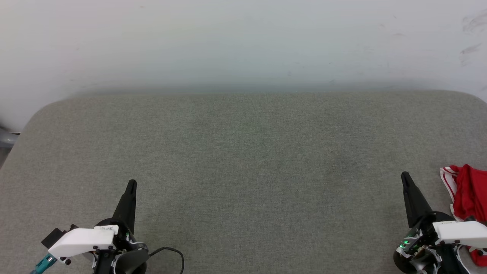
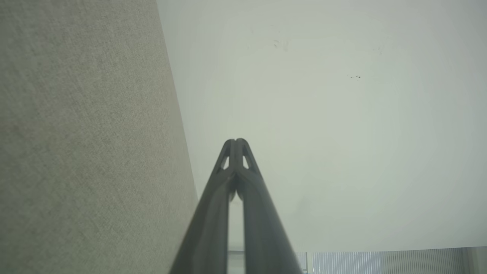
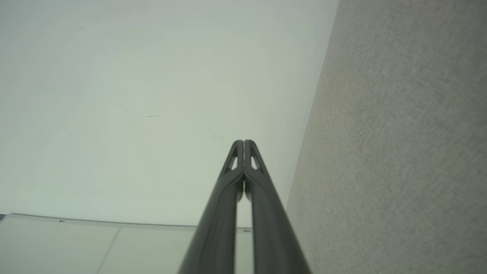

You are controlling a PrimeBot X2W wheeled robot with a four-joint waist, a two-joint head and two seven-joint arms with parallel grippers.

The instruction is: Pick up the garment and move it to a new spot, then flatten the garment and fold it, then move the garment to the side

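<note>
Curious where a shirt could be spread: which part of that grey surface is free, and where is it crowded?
The grey surface is bare from the wall down to the left jaws and right jaws. Crowded: the near right edge, where the red garment lies bunched beside the right jaws.

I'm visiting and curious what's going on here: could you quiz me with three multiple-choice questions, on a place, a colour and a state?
1. Where does the garment lie on the grey surface? A) far left B) centre C) right edge, beside the right tool
2. Its main colour? A) blue B) red C) green
3. The left tool is: A) wide open B) shut, empty C) holding cloth
Answers: 1 C, it sits at the head view's right edge; 2 B, red with white striped trim; 3 B, fingertips meet with nothing between.
</note>
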